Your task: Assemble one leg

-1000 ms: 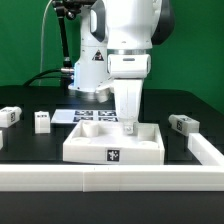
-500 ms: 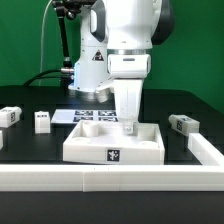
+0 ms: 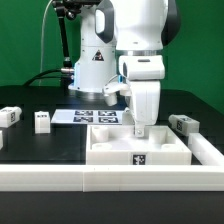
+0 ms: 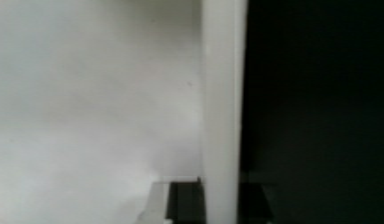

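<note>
My gripper point(image 3: 140, 130) reaches down onto the back wall of the large white tray-like piece point(image 3: 160, 150), which lies flat at the exterior view's right of centre. In the wrist view my gripper point(image 4: 224, 205) has a dark finger on each side of that upright white wall point(image 4: 224, 90), closed on it. Four small white legs with marker tags lie loose on the black table: three at the exterior view's left, one point(image 3: 182, 125) at its right. No leg is in my gripper.
The marker board point(image 3: 90, 117) lies flat behind the tray-like piece, by the robot's base. A low white rail point(image 3: 60, 178) runs along the table's front and up its right side point(image 3: 208, 150), close to the tray-like piece.
The tray-like piece has slid toward the exterior view's right with my gripper on its back wall. The loose legs have not moved.
</note>
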Controlling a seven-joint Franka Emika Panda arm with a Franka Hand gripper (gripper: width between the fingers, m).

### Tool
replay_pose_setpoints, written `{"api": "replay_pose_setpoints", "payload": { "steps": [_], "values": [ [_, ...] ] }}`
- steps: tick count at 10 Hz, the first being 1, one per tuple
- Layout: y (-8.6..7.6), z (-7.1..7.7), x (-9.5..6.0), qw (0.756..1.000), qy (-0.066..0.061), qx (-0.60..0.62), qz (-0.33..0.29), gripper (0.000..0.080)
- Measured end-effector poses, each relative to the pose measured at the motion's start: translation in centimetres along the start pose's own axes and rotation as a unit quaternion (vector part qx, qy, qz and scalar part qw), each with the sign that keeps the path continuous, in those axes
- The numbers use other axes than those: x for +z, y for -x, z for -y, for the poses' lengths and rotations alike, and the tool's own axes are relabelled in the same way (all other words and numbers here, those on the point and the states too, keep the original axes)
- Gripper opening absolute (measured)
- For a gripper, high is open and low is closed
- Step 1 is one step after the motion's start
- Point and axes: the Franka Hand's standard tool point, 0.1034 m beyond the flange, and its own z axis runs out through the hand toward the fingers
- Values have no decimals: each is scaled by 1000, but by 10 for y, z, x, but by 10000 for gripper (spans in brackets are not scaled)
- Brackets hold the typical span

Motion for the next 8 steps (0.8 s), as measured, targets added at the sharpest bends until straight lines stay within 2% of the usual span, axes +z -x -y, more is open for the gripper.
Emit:
{"api": "replay_pose_setpoints", "payload": {
  "steps": [3, 5, 7, 8],
  "values": [
    [-15, -22, 1, 1000, 2, 5, -1, 59],
    [-23, -22, 2, 1000, -7, 4, 2, 59],
    [-27, -22, 2, 1000, -7, 0, 3, 59],
    [-26, -22, 2, 1000, -8, 1, 3, 112]
  ]
}}
